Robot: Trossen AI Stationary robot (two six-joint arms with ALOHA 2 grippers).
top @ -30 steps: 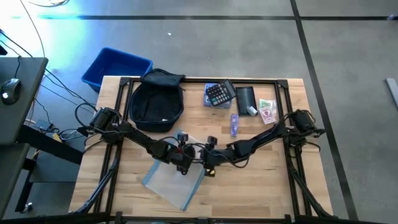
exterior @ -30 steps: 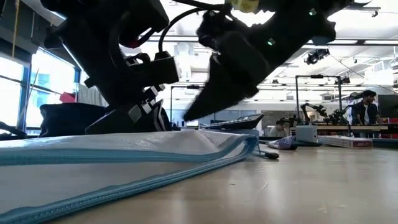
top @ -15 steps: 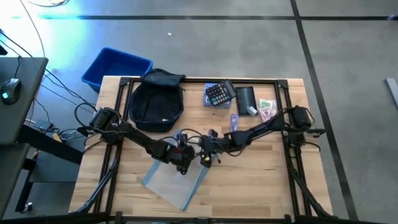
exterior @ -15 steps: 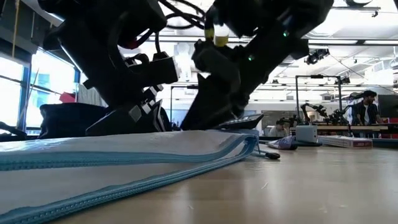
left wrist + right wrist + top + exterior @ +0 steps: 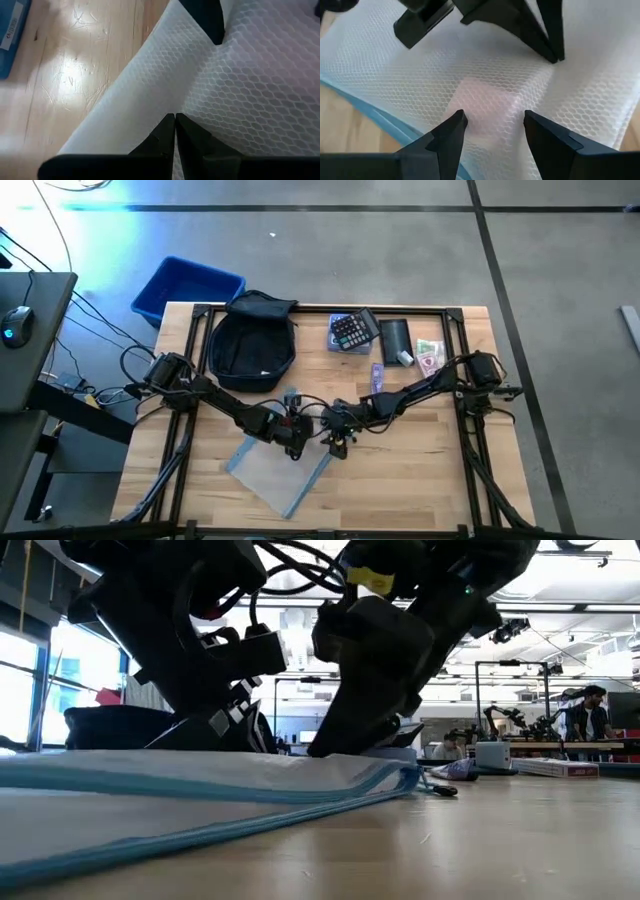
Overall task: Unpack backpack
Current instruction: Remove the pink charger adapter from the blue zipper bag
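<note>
The dark backpack (image 5: 250, 345) lies flat at the table's far left, touched by neither gripper. A white mesh pouch (image 5: 272, 475) with a blue zipper edge (image 5: 250, 795) lies near the table's middle. My left gripper (image 5: 174, 120) is shut on the pouch's mesh. My right gripper (image 5: 494, 119) is open just to its right and points steeply down at the pouch. Its two fingers stand on either side of a pinkish patch (image 5: 480, 97) that shows through the mesh. My left gripper pinches a raised fold of the pouch's upper mesh (image 5: 187, 102) between its two shut fingertips. It comes slanting down from the table's left. The pouch's underside stays on the table. My right gripper's fingertips (image 5: 459, 120) stand at the mesh; I cannot tell whether they touch it.
A blue plastic bin (image 5: 186, 288) sits off the table's far left corner. A calculator (image 5: 352, 330), a flat black pouch (image 5: 395, 337) and small packets (image 5: 428, 358) lie at the far right. Bare wood lies along the near right.
My right gripper has rolled at the wrist and come down onto the mesh pouch beside my left gripper. The hump in the pouch's upper layer has flattened. My left gripper has kept its pinch.
</note>
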